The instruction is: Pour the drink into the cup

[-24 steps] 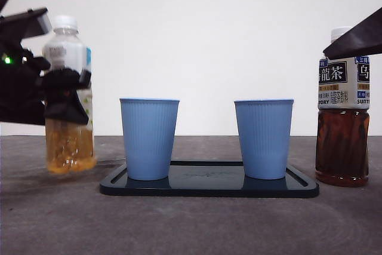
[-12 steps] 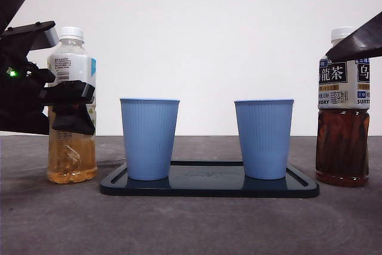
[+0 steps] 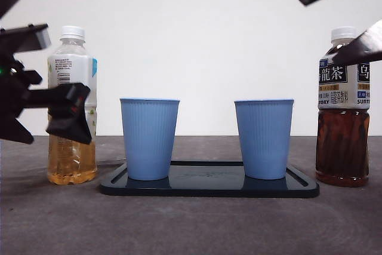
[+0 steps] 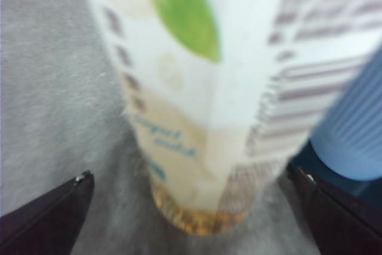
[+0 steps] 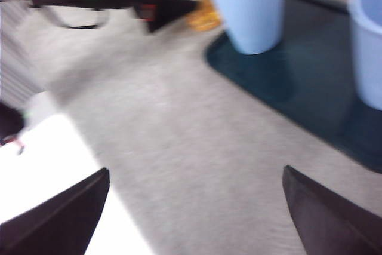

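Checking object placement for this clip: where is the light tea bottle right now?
In the front view, the light tea bottle stands upright on the table at the far left, beside the tray and nearest the left blue cup, with the left end effector open around it.

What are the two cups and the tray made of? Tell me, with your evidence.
Cups: matte blue with fine vertical ribs and a thin rim, probably disposable plastic, possibly paper. Tray: dark and glossy, mirroring the cups above it; likely smooth plastic or lacquer, though coated metal can't be excluded.

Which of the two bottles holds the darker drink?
The oolong tea bottle beside the tray's far end holds dark brown tea; the other bottle, by the left gripper, holds pale amber.
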